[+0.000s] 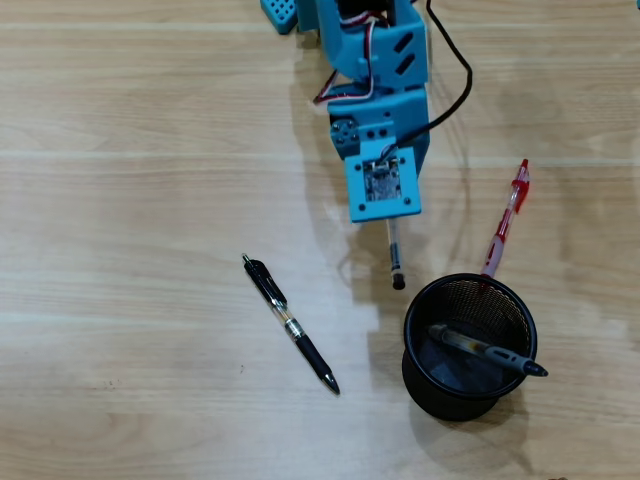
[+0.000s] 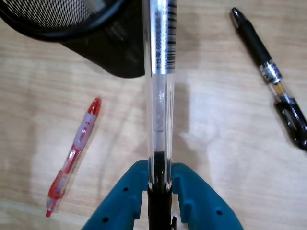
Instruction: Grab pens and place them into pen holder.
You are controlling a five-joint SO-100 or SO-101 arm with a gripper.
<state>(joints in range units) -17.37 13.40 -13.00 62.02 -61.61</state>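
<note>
My blue gripper (image 2: 159, 175) is shut on a clear-barrelled pen (image 2: 160, 86) with a black end, which sticks straight out ahead of the jaws. In the overhead view that held pen (image 1: 394, 258) hangs just up and left of the black mesh pen holder (image 1: 470, 400), its tip close to the rim. One dark pen (image 1: 488, 352) lies slanted inside the holder, tip over the right rim. A black pen (image 1: 290, 323) lies diagonally on the table to the left. A red and clear pen (image 1: 507, 216) lies beside the holder's upper right; the wrist view shows it (image 2: 73, 155) at left.
The table (image 1: 130, 200) is light wood. The arm's blue body and black cable (image 1: 455, 80) occupy the top centre of the overhead view. The pen holder's rim (image 2: 62, 26) fills the wrist view's top left.
</note>
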